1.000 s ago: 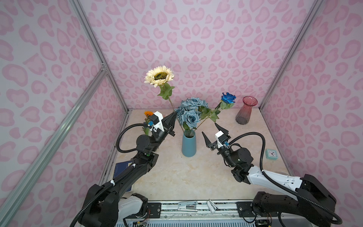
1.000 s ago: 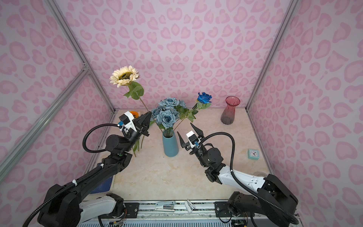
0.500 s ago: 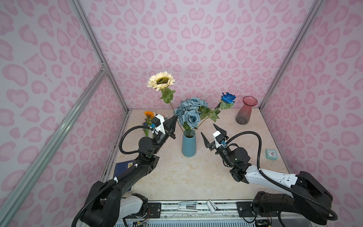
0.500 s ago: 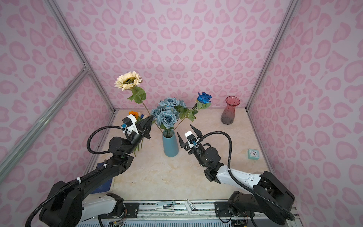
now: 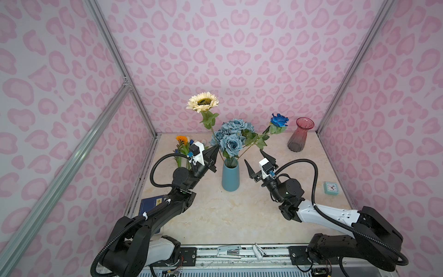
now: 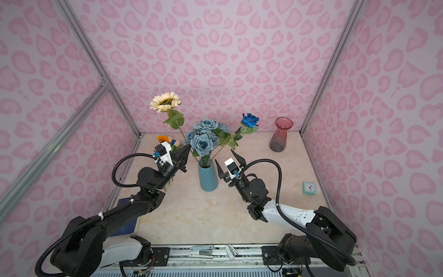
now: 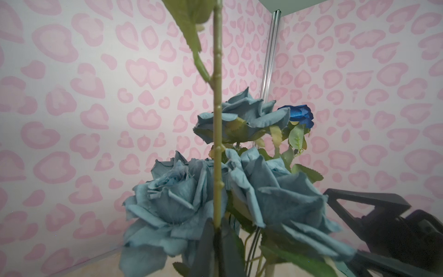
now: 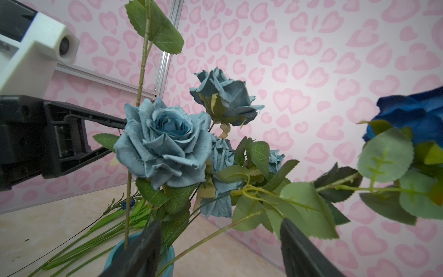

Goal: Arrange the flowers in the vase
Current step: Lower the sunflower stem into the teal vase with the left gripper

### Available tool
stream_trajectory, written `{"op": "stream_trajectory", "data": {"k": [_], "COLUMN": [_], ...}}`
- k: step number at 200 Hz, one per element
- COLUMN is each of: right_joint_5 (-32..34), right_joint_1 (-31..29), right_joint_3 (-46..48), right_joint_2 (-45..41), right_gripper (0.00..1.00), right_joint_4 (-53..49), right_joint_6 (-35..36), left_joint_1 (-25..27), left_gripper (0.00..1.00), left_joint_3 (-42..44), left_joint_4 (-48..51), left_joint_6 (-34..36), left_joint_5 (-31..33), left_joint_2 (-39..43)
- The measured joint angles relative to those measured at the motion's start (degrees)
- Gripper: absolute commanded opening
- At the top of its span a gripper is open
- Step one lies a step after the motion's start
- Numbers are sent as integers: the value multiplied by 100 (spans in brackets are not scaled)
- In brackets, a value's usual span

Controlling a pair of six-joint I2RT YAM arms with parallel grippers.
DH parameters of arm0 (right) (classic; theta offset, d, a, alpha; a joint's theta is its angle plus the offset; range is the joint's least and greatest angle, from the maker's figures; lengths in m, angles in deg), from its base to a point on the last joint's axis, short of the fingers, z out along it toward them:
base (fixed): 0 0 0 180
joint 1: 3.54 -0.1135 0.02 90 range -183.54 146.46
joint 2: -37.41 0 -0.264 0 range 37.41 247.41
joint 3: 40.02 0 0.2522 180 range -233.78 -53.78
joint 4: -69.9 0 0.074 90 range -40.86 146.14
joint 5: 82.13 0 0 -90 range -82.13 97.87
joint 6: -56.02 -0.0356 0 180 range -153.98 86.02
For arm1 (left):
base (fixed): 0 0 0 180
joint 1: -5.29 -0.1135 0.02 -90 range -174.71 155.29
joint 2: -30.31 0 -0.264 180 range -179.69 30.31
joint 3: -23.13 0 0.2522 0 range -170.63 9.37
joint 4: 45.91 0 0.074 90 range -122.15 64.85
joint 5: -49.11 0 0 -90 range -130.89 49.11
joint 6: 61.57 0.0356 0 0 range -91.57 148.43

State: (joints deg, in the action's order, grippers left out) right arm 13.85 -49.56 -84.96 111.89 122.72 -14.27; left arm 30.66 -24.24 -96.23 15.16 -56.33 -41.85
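Observation:
A teal vase [image 5: 230, 176] [image 6: 208, 177] stands mid-table and holds a dusty-blue rose bunch [image 5: 232, 136] [image 6: 203, 138] and a bright blue rose [image 5: 279, 120] [image 6: 250, 120] leaning right. My left gripper [image 5: 217, 148] [image 6: 188, 148] [image 7: 219, 239] is shut on the cream sunflower's [image 5: 203, 102] [image 6: 165, 102] stem [image 7: 217, 144], just left of the vase; the stem's lower end [image 8: 127, 215] reaches into the vase mouth. My right gripper [image 5: 253, 157] [image 6: 224, 156] [image 8: 219, 224] hangs open right of the vase, with the blue rose's stem beyond its fingertips, untouched. An orange marigold [image 5: 181, 139] [image 6: 163, 138] and small tulips lie back left.
A red glass vase [image 5: 298, 135] [image 6: 279, 135] stands at the back right. A small teal clock [image 5: 331, 187] [image 6: 309, 187] sits near the right wall. A dark blue book [image 5: 153, 203] lies by the left wall under my left arm.
My left gripper has carried the sunflower to the right and down, closer to the teal vase. My right gripper has hardly moved and stays open.

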Motion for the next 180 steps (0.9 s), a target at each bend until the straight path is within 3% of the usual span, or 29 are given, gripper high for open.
{"op": "stream_trajectory", "data": {"k": [50,93,161,180], "right_joint_5": [0,-2,-48,-48], "right_joint_1": [2,2,2,2], "right_joint_3": [55,55,55,55], "right_joint_2": [-2,-31,-61,-61], "right_gripper": [77,77,77,77], "right_joint_4": [17,22,20,20], "right_joint_6": [0,0,0,0], "left_joint_1": [291,361,369,369], "left_gripper": [4,28,35,45], "left_joint_3": [0,153,90,50], "left_joint_4": [481,778,1547,1851], "left_joint_6": [177,304,662,861], "left_joint_5": [-103,46,195,323], "left_joint_2": [92,437,1019,1213]}}
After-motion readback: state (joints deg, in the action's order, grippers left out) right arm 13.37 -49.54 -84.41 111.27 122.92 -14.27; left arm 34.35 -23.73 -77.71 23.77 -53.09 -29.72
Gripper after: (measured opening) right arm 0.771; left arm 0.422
